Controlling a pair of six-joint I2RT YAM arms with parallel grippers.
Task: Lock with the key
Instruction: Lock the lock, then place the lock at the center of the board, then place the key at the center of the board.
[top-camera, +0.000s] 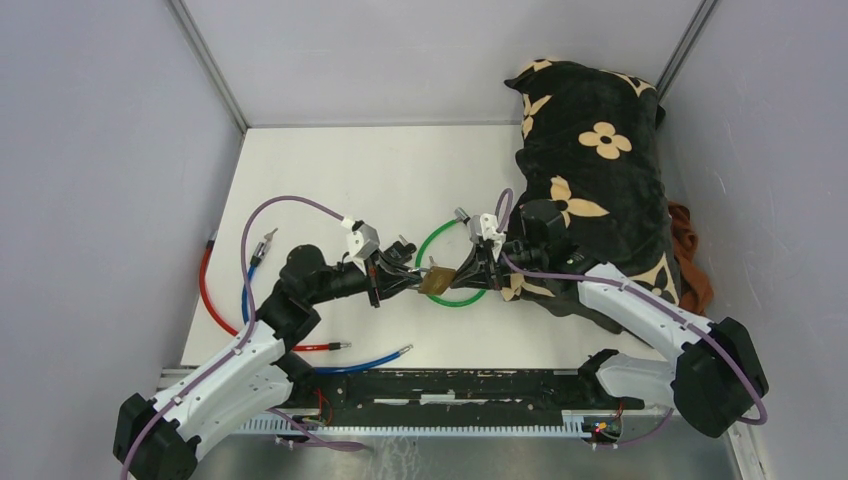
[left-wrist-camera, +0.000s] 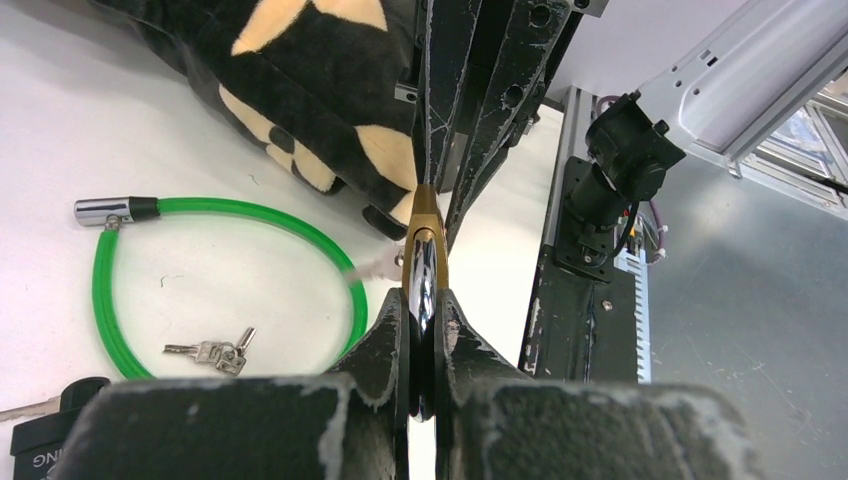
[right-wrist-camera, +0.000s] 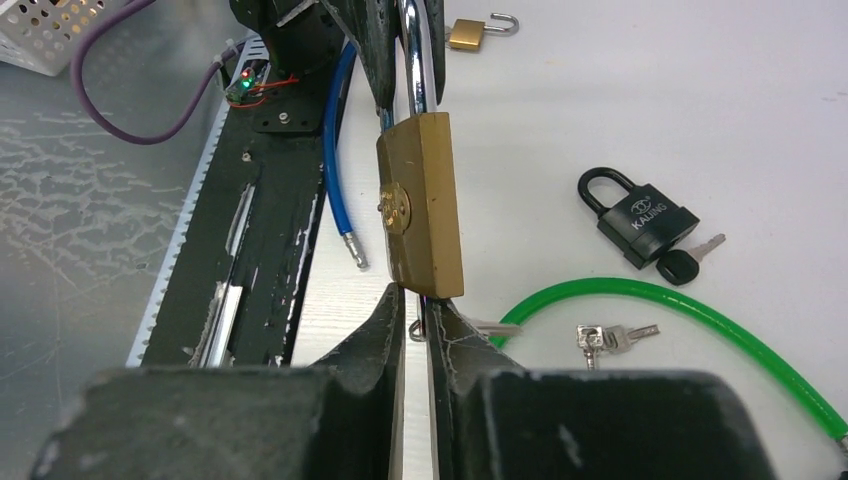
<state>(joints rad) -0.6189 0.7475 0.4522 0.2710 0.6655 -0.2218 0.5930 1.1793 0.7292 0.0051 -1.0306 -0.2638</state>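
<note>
A brass padlock hangs in the air between my two grippers over the table's middle. My left gripper is shut on its chrome shackle, with the brass body beyond the fingertips. In the right wrist view the padlock stands upright with its shackle leading up into the left fingers. My right gripper sits right under the padlock's bottom, its jaws closing on the key that sticks out there. A ring with a spare key dangles beside it.
A green cable lock loops on the table under the padlock, with a small key bunch inside it. A black padlock with a key and a small open brass padlock lie nearby. A black flowered cushion fills the right side. Red and blue cables lie left.
</note>
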